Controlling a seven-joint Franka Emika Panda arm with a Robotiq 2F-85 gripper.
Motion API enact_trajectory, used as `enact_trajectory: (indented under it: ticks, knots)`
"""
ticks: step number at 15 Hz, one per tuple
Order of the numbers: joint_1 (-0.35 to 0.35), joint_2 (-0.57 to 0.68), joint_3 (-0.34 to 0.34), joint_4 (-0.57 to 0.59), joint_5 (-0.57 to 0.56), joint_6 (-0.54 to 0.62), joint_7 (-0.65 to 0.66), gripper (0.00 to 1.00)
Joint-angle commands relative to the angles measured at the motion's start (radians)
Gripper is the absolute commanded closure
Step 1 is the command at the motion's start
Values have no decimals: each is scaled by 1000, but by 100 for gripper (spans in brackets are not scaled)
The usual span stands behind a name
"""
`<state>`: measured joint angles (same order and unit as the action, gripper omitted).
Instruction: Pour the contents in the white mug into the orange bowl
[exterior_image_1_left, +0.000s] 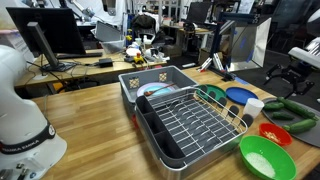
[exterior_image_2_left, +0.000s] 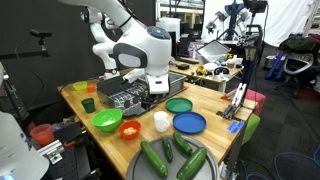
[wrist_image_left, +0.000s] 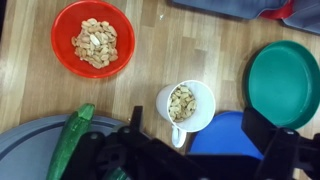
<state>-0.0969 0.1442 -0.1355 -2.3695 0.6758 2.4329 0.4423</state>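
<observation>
The white mug (wrist_image_left: 186, 105) stands upright on the wooden table, filled with pale bits, its handle turned toward the camera. It also shows in both exterior views (exterior_image_1_left: 254, 105) (exterior_image_2_left: 161, 121). The orange bowl (wrist_image_left: 93, 38) sits apart from the mug, holding the same pale bits, and is visible in both exterior views too (exterior_image_1_left: 275, 133) (exterior_image_2_left: 130, 128). My gripper (wrist_image_left: 198, 135) hangs above the mug, open and empty, one dark finger (wrist_image_left: 135, 125) on each side. In an exterior view the gripper (exterior_image_2_left: 158, 93) is well above the table.
A blue plate (wrist_image_left: 225, 135) lies right beside the mug and a green plate (wrist_image_left: 285, 85) just past it. Cucumbers (wrist_image_left: 70, 140) lie on a grey plate (wrist_image_left: 25, 150). A large green bowl (exterior_image_2_left: 107, 121) and a dish rack (exterior_image_2_left: 125, 97) stand near the orange bowl.
</observation>
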Motion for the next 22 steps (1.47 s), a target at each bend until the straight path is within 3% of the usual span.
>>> enact_trajectory:
  ticks: [1, 13, 22]
  knots:
    - [-14, 30, 7, 30, 44, -7, -1, 0]
    - [-73, 371, 3, 281, 290, 16, -3, 0]
    - [-80, 484, 0, 373, 293, 1, 9, 0]
